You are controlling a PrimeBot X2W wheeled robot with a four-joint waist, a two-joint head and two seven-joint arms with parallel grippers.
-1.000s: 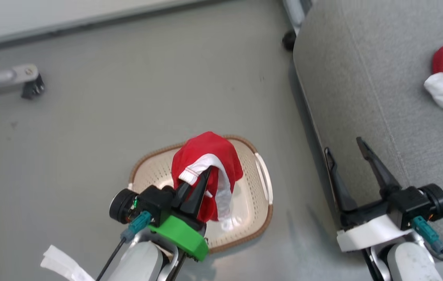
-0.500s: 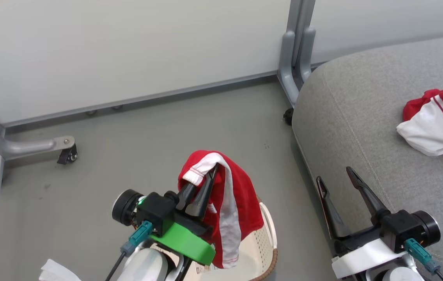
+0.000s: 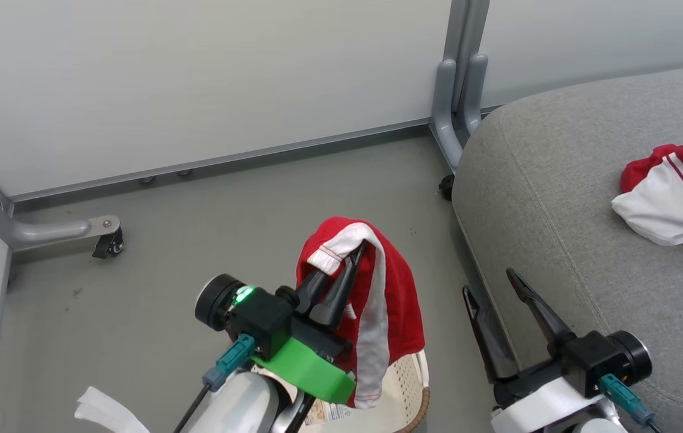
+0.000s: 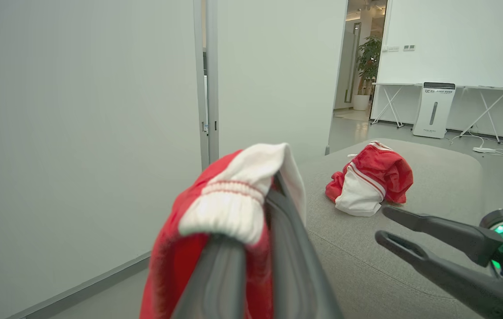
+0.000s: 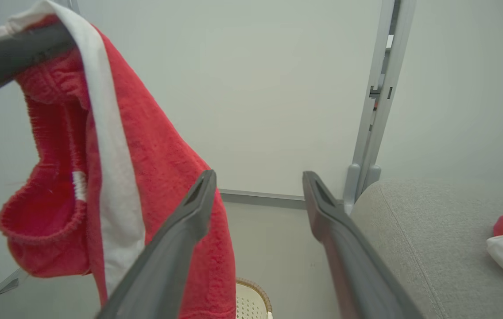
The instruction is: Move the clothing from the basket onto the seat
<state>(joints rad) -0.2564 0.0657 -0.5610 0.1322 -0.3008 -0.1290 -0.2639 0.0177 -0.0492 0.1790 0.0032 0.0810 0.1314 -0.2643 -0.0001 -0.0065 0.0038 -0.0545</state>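
Mia: Since the last look, the left gripper [image 3: 353, 255] has carried its red garment [image 3: 398, 300] a little to the robot's right, nearer the seat [image 3: 558, 210]. The right gripper [image 3: 488, 281] has edged slightly toward it.

Sam: Fingers?

Mia: The left pair is pressed together, pinching the garment's white elastic hem, and the cloth hangs down from there. The right pair is spread wide with nothing between, just beside the seat's near edge.

Sam: Count, nearest first.

Mia: 2 grippers. 1 basket [image 3: 407, 391] at the bottom edge, its rim showing below the hanging cloth. 2 red-and-white pieces: 1 in the air and 1 second garment [image 3: 672, 192] crumpled on the seat, far right. 1 seat. 2 small wheels [image 3: 110, 243] on the grey frames, 1 upright post [image 3: 459, 90].

Sam: Any writing?

Mia: 1 paper label [image 3: 329, 414] on the basket's bottom, print too small to read. Far off in the left wrist view, 1 white appliance [image 4: 433, 110] bears a dark logo I cannot read.

Sam: Room to move?

Mia: The seat's rounded corner lies between the 2 garments, with open grey cushion beyond it. To the left, the floor [image 3: 197, 240] runs open up to the wall panels [image 3: 197, 78].
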